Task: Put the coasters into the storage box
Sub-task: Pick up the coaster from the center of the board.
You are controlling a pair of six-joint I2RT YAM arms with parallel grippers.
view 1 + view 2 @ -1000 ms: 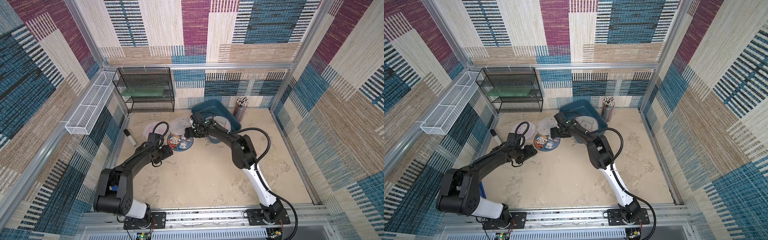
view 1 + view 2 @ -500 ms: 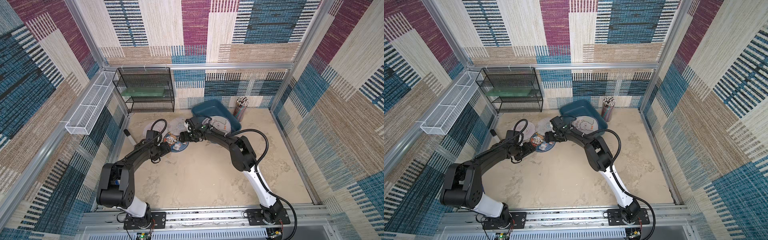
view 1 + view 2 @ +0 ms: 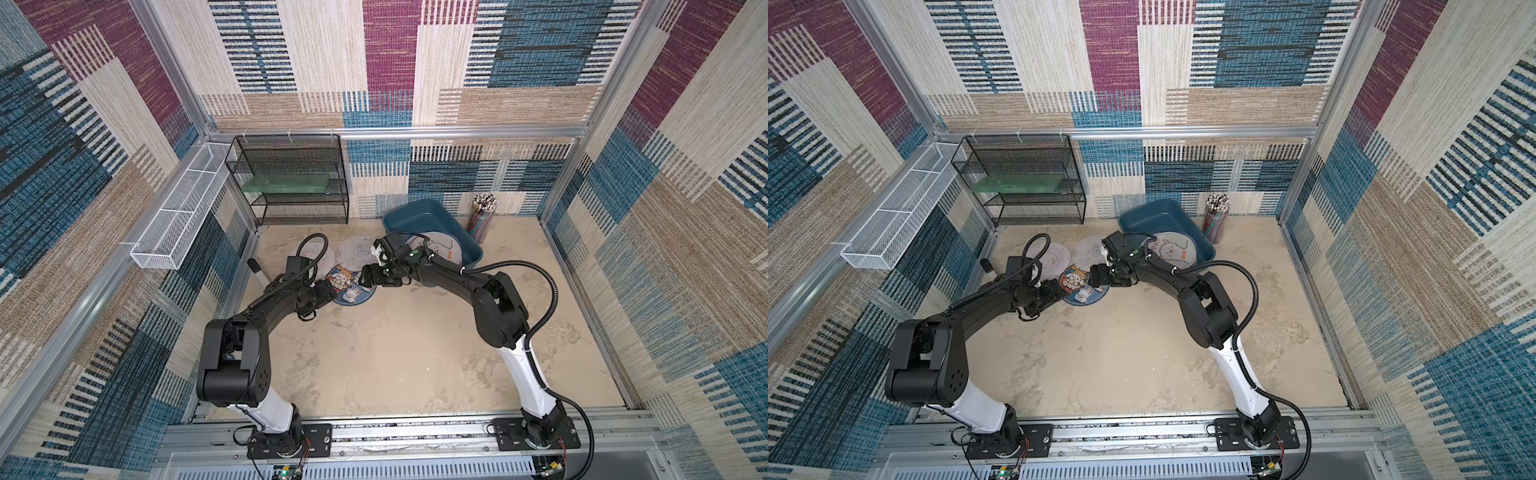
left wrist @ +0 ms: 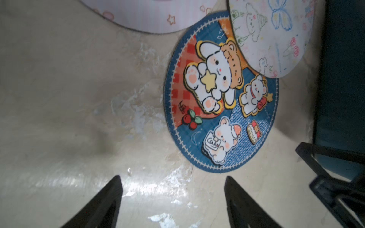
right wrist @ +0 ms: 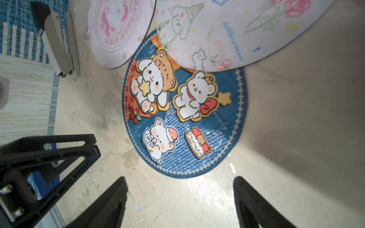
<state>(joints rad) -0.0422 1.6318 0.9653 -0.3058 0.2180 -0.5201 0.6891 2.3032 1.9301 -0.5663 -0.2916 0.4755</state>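
Left gripper (image 4: 172, 177) and right gripper (image 5: 179, 178) hang wide open and empty, flanking the dark blue coaster (image 3: 350, 289) from opposite sides, likely because it lies flat, one edge tucked under a pale coaster (image 3: 353, 253), with the storage box (image 3: 428, 218) near.

Coasters (image 3: 350, 291) overlap on the floor (image 3: 395, 353) — storage box (image 3: 419, 206) behind-right holds another.
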